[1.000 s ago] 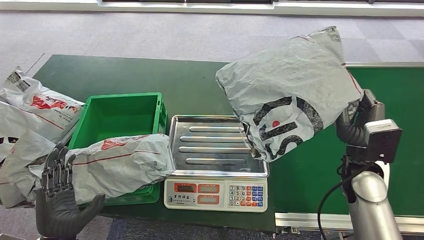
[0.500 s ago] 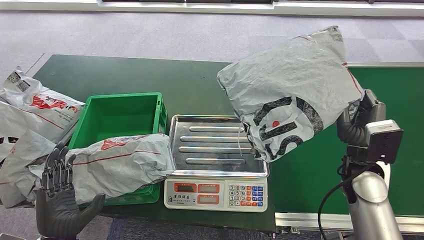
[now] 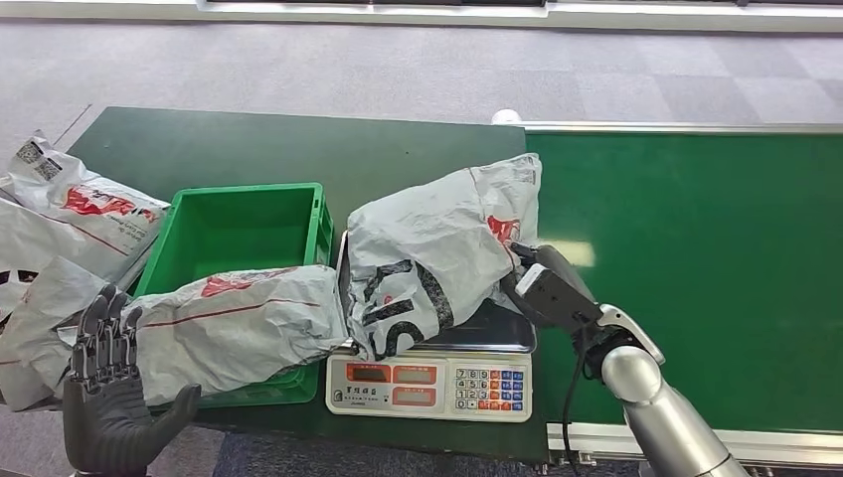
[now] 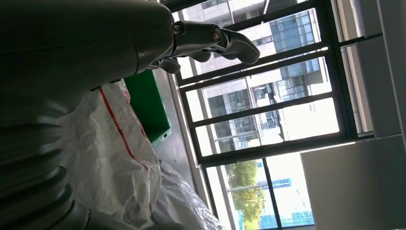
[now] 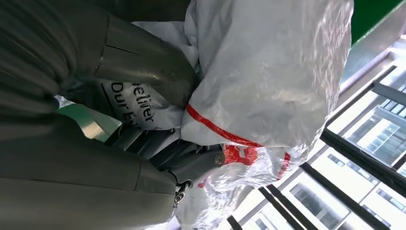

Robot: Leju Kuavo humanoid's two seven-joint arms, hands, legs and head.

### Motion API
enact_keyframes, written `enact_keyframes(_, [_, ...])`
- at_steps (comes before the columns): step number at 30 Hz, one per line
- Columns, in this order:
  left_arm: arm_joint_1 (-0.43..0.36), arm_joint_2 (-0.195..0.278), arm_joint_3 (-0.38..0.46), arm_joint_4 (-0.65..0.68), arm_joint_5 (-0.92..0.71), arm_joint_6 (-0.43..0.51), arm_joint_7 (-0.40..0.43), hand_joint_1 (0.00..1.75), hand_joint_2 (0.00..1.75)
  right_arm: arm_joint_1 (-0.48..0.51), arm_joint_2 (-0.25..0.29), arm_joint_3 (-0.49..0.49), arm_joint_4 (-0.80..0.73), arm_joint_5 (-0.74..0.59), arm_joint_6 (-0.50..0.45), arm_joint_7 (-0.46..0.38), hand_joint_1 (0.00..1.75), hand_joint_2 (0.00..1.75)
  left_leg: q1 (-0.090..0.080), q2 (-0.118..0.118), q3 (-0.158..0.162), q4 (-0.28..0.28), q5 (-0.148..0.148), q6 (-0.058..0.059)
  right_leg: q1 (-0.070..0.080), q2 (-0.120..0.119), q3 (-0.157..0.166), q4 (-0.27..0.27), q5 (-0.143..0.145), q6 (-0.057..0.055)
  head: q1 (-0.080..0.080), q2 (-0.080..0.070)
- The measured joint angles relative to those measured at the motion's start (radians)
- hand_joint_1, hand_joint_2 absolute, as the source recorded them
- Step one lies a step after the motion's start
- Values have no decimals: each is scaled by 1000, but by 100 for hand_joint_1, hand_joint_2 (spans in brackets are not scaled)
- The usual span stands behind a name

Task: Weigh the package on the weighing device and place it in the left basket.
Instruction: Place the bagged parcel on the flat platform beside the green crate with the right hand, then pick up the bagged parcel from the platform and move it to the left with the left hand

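On the steel tray of the single weighing scale, near the middle of the green table, lies the grey package, its black lettering turned to the near left and its far right corner reaching toward the conveyor belt; it covers most of the tray and its left edge touches a second grey bag; that bag lies across the near rim of the one green basket, which stands just left of the scale; more grey bags are heaped at the far left of the table, and how many I cannot tell, since they overlap. The right hand presses against the package's right side at the near right of the tray; in the right wrist view the thumb and darker fingers are closed on a red-striped fold of the plastic, so the hand grips the package. The left hand is raised at the near left edge of the table, palm showing, fingers straight and slightly apart, holding nothing; it stands just in front of the second bag's left end, and I cannot tell whether it touches it.
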Motion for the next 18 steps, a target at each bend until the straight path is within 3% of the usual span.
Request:
enact_keyframes(11, [1, -2, 0, -1, -5, 1, 2, 0, 175, -13, -25, 40, 33, -11, 4, -3, 175, 175, -1, 0, 0, 0, 0, 0, -1, 0, 0, 0, 1, 0, 0, 0])
enact_keyframes(12, [2, -3, 0, -2, -8, 2, 2, 0, 175, -13, -25, 40, 34, -12, 5, -4, 158, 175, -1, 0, 0, 0, 0, 0, -1, 0, 0, 0, 1, 0, 0, 0])
enact_keyframes(15, [3, -9, 0, -5, -21, 0, 6, 0, 175, -13, -26, 42, 35, -21, 7, -23, 27, 175, -1, 0, 0, 0, 0, 0, -1, 0, 0, 0, 1, 0, 0, 0])
enact_keyframes(16, [3, -12, 0, -6, -25, -2, 6, 0, 175, -13, -27, 43, 36, -27, 11, -35, 0, 175, -1, 0, 0, 0, 0, 0, -1, 0, 0, 0, 1, 0, 0, 0])
enact_keyframes(18, [1, -17, 0, -7, -33, -9, 8, 0, 175, -13, -30, 49, 36, -38, 25, -63, 0, 175, -1, 0, 0, 0, 0, 0, -1, 0, 0, 0, 1, 0, 0, 0])
